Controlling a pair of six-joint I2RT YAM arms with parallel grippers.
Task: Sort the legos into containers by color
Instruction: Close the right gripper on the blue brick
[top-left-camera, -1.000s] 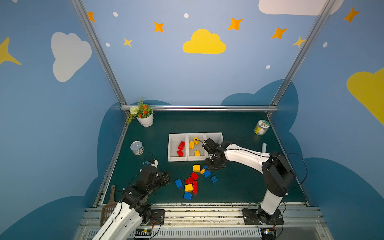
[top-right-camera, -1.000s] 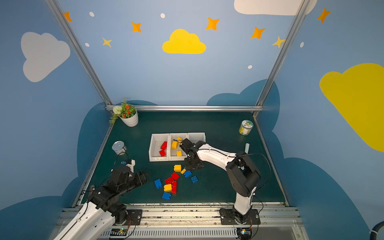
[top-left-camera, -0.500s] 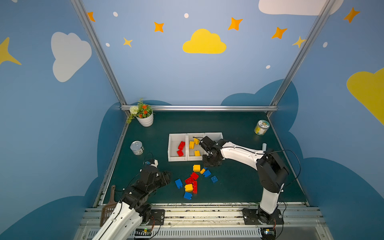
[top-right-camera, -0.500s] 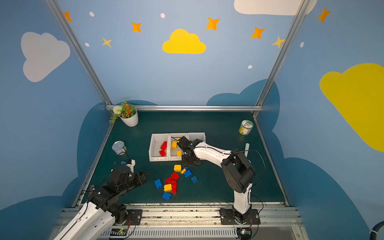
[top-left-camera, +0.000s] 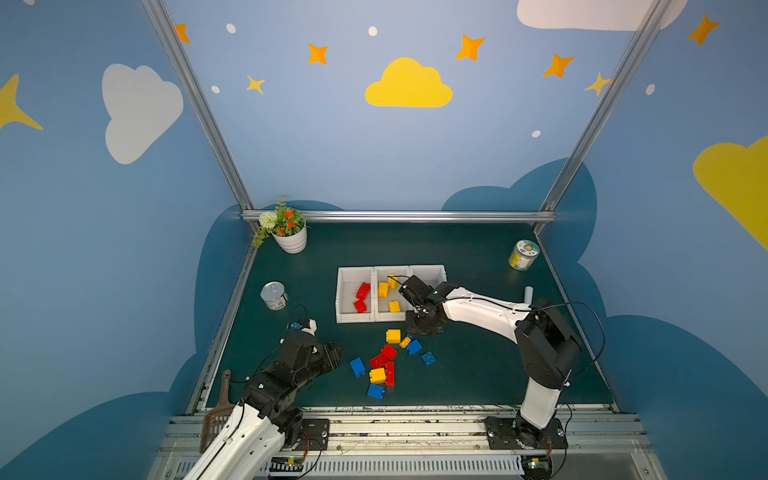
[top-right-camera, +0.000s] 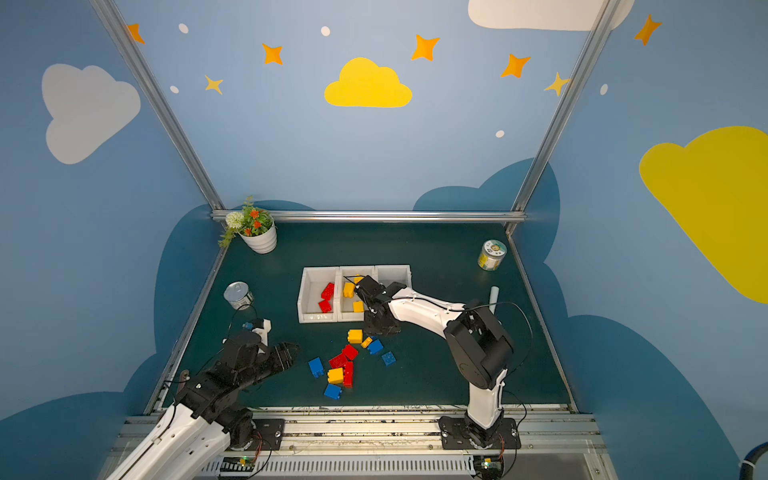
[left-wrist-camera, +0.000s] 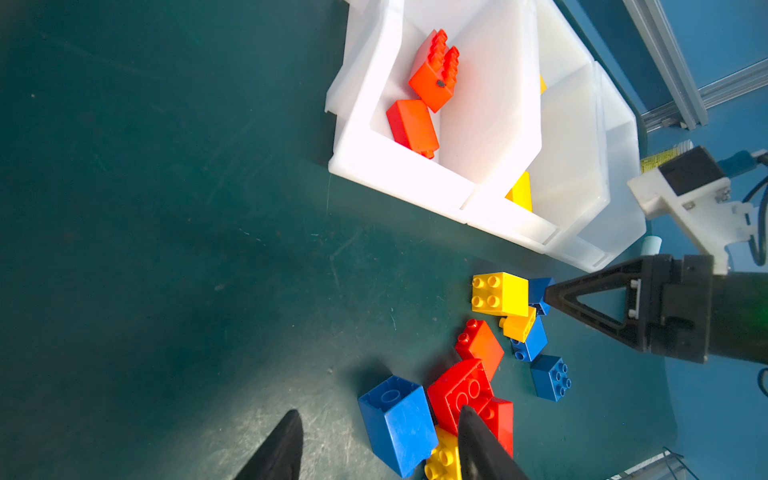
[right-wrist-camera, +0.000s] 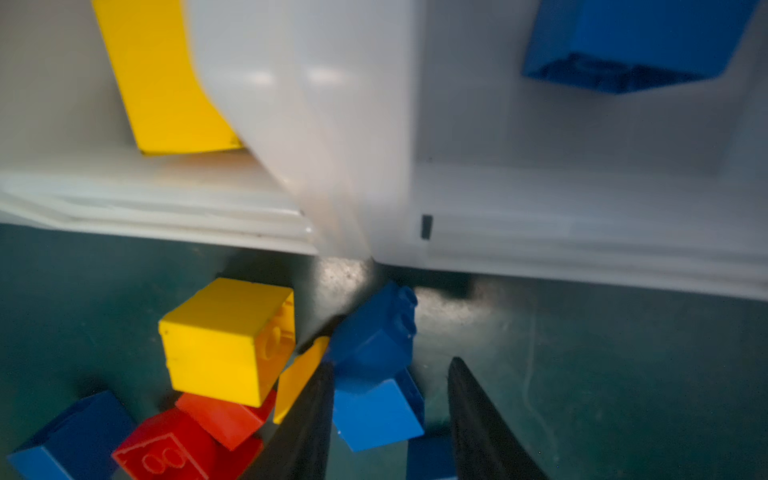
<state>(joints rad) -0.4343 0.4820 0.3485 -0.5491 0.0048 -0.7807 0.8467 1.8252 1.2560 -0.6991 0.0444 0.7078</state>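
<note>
Jaws of my right gripper (right-wrist-camera: 390, 363) stand apart on both sides of a small blue plastic brick (right-wrist-camera: 376, 409), just in front of the white three-compartment plastic tray (top-left-camera: 355, 320), I think because its end compartment takes blue. My left gripper (left-wrist-camera: 378, 409) hovers farther from the tray, jaws parted, holding nothing.

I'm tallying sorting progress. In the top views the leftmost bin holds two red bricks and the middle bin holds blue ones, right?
Not quite. The middle bin holds yellow bricks, not blue, as a top view shows. The leftmost bin does hold two red bricks.
</note>
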